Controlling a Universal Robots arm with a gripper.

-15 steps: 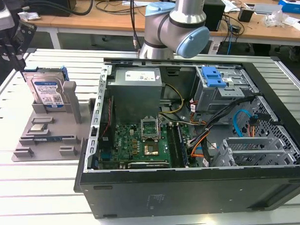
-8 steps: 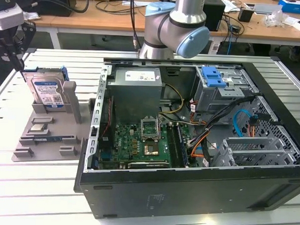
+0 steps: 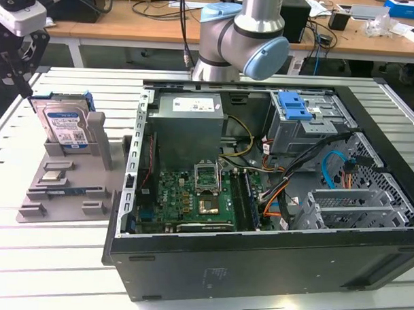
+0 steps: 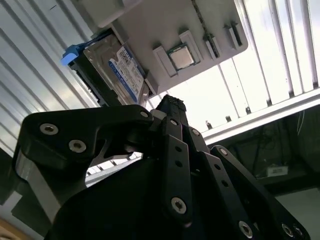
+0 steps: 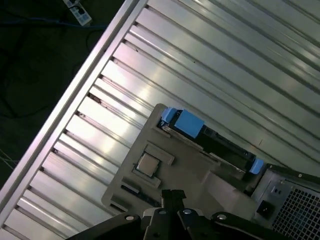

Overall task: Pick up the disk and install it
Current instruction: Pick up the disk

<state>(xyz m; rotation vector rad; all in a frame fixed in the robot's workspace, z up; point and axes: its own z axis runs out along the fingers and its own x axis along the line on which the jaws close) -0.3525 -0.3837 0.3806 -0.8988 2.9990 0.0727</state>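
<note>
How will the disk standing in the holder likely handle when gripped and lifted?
Likely rigid: the disk is a flat, metal-cased block. Probably heavy for its size. Standing on edge in the grey holder, it may tip if nudged sideways.

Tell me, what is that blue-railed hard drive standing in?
The disk stands upright in a slot of a grey holder on the slatted table. A square chip lies in the same holder. The holder's wall covers the disk's bottom edge.

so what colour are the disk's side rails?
Blue. The rails on the disk show best in the first wrist view.
</note>
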